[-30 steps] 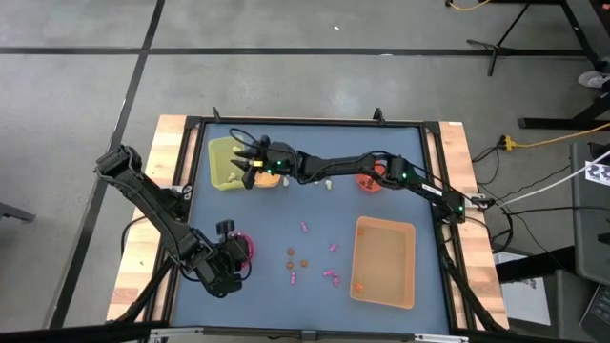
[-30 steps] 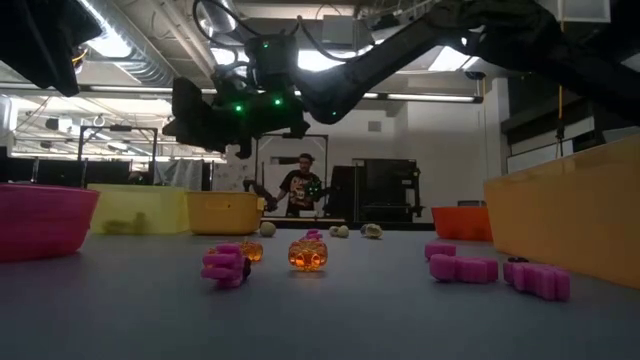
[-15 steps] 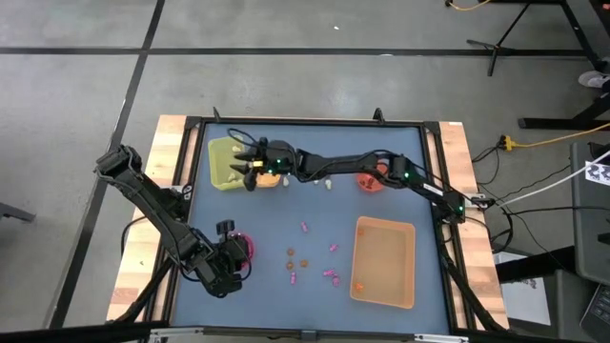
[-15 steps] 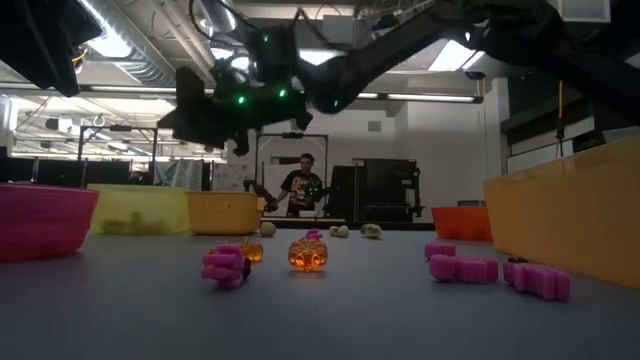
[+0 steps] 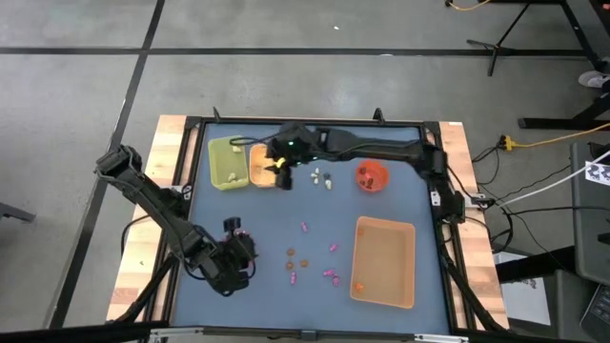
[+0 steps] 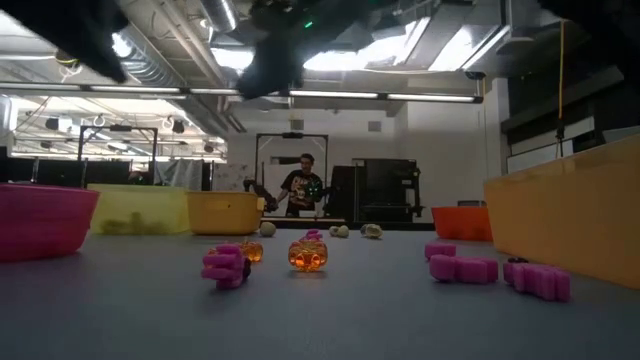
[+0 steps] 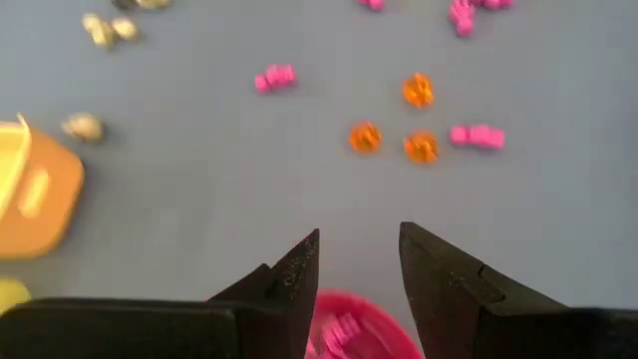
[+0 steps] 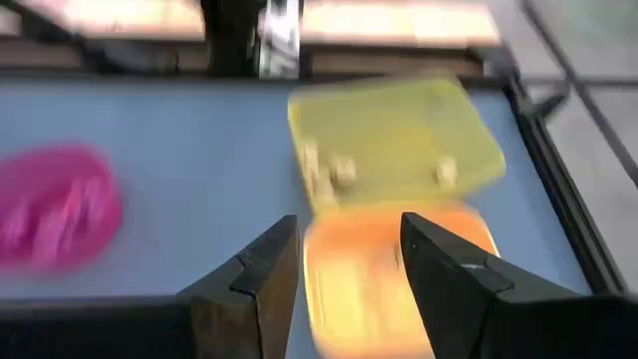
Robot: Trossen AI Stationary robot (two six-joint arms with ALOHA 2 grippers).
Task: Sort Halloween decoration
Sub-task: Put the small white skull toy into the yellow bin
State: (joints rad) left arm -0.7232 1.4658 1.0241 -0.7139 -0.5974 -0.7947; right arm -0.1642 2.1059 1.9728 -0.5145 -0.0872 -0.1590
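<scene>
Room: grey concrete floor (image 5: pixel 315 86) all round the table; in the low view, ceiling lights and a person (image 6: pixel 302 190) standing far behind.
Table: blue-grey top (image 5: pixel 286 214) in a black frame with wooden side boards.
Large tan tray (image 5: pixel 384 262): at 4 o'clock on the table.
Green tray (image 5: pixel 226 163) and small orange tray (image 5: pixel 259 165): side by side at 11 o'clock.
Red bowl (image 5: pixel 372 177): at 1 o'clock.
Pink bowl (image 7: pixel 354 329): at 8 o'clock, under the left arm, pink pieces inside.
Right gripper (image 5: pixel 283 172): over the small orange tray's edge, fingers (image 8: pixel 454 289) parted and empty.
Left gripper (image 7: pixel 359 261): above the pink bowl, fingers narrowly apart, nothing between them.
Halloween decoration (image 5: pixel 305 259): pink and orange trinkets scattered at 6 o'clock; cream ones (image 5: pixel 321 177) at 12 o'clock, near the small orange tray.
</scene>
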